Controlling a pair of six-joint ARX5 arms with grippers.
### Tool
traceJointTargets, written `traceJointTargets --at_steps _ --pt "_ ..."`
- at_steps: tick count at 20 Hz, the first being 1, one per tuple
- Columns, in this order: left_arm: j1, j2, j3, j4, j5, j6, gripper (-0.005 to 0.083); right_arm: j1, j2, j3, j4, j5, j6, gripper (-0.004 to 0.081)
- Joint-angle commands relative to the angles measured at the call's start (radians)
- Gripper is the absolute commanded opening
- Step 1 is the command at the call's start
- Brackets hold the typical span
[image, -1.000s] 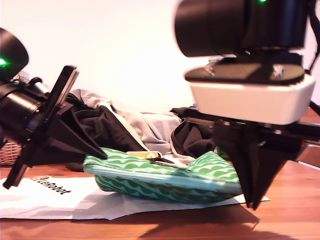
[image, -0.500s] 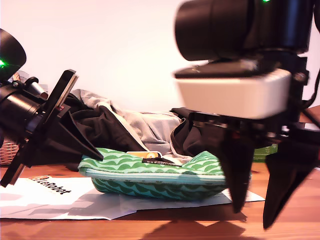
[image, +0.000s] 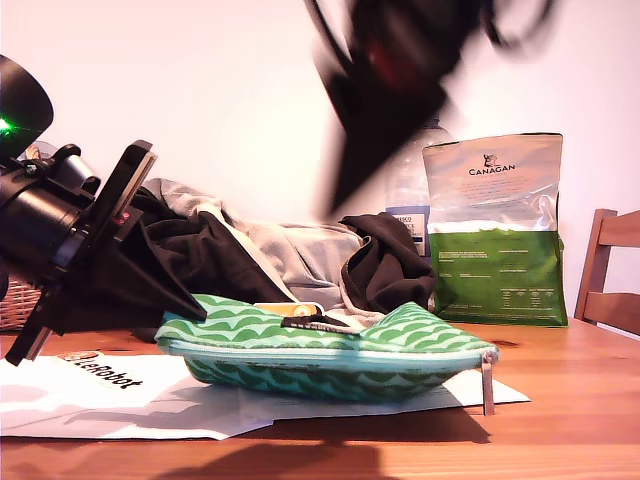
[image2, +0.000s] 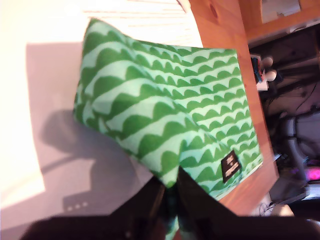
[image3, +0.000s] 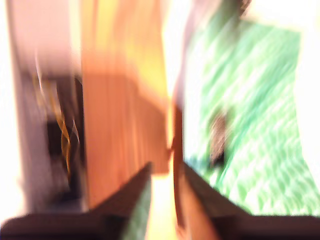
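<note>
A green wave-patterned pouch lies on white paper on a wooden table. My first gripper, on the black arm at the exterior view's left, is shut on the pouch's end there. The first wrist view shows that gripper pinching the fabric edge of the pouch. My second gripper is a dark blur high above the pouch, touching nothing. In the blurred second wrist view that gripper has its fingers a little apart with nothing between them, over table wood beside the pouch.
Behind the pouch is a heap of black and grey clothes. A Canagan bag and a clear bottle stand at the back on the exterior view's right. A wooden chair is at that view's right edge, a basket at its left edge.
My second gripper opened off the pouch's end at the exterior view's right and swung up and away. That end now lies low with its zipper pull hanging. The first gripper kept its hold.
</note>
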Motion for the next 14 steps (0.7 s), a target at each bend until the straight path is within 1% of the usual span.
traceJointTargets --at_steps 1,2,4,7,8,9,10,14 --pt "-0.016 0.003 0.004 0.013 0.000 0.037 0.0396 0.001 0.009 -0.024 0.002 -0.008 0.026 -0.0005" --pt "-0.026 0.004 0.004 0.011 -0.004 0.065 0.0415 -0.001 0.009 -0.024 0.006 -0.008 0.032 -0.0006" --pt "-0.035 0.003 0.004 -0.003 -0.007 0.139 0.0402 -0.014 0.009 -0.024 0.011 -0.017 0.046 -0.0008" --pt "-0.035 0.002 0.013 -0.063 -0.008 0.201 0.0402 -0.039 0.008 -0.024 0.027 -0.034 0.048 -0.0010" --pt "-0.035 0.002 0.025 -0.118 -0.013 0.219 0.0402 -0.052 0.007 -0.024 0.030 -0.050 0.047 -0.0010" --pt "-0.035 0.002 0.042 -0.184 -0.026 0.275 0.0402 -0.064 0.007 -0.024 0.031 -0.065 0.045 -0.0010" --pt "-0.035 0.002 0.062 -0.253 -0.053 0.285 0.0402 -0.075 0.007 -0.024 0.031 -0.074 0.045 -0.0010" --pt "-0.035 0.002 0.180 -0.537 -0.222 0.448 0.0402 -0.112 0.007 -0.024 0.043 -0.122 0.044 -0.0010"
